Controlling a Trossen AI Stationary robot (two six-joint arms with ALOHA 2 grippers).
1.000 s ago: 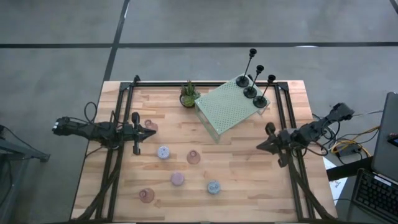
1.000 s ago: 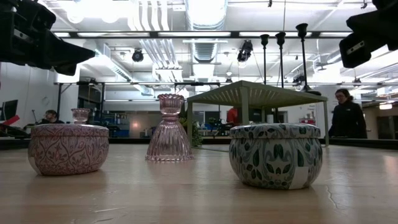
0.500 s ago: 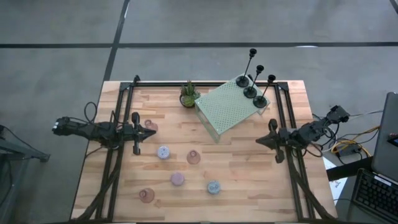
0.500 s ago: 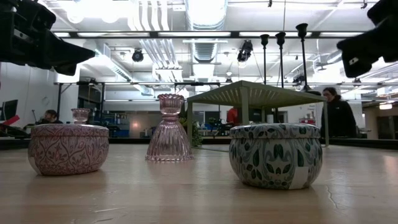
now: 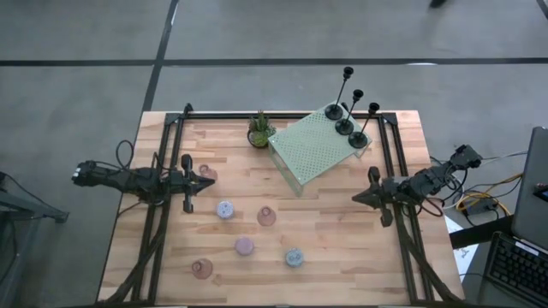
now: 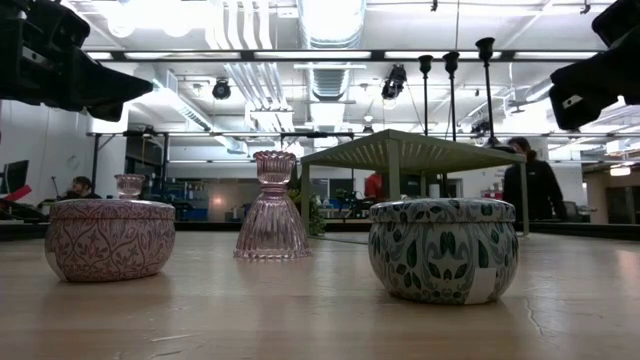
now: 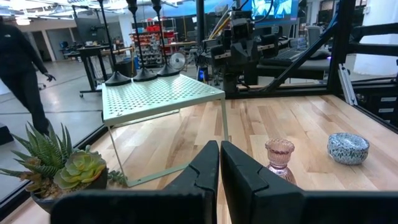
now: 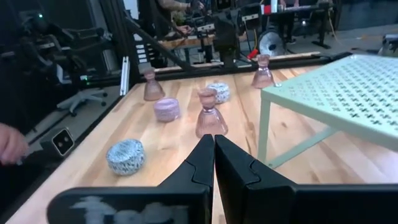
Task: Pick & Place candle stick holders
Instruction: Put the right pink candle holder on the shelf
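Observation:
Three black holders (image 5: 344, 125) stand by their round bases on the far right corner of the pale green platform (image 5: 312, 147). Three pinkish glass cups (image 5: 266, 216) (image 5: 208, 174) (image 5: 201, 269) and the lilac (image 5: 224, 209), pink (image 5: 245, 246) and blue (image 5: 294, 257) round holders stand on the table. My left gripper (image 5: 205, 181) is shut and empty above the table's left side, beside one cup. My right gripper (image 5: 360, 198) is shut and empty at the right side, near the platform's near corner. Both show shut in their wrist views (image 7: 219, 155) (image 8: 214, 149).
A small potted green plant (image 5: 260, 130) stands at the platform's far left corner. Black frame rails (image 5: 167, 162) run along the table's left and right sides. A person's hand (image 8: 9, 143) shows beyond the table's near edge. A person (image 6: 530, 185) walks in the room behind.
My right gripper has dipped a little and turned slightly while its arm drew in toward the table. The person in the room behind has walked leftward.

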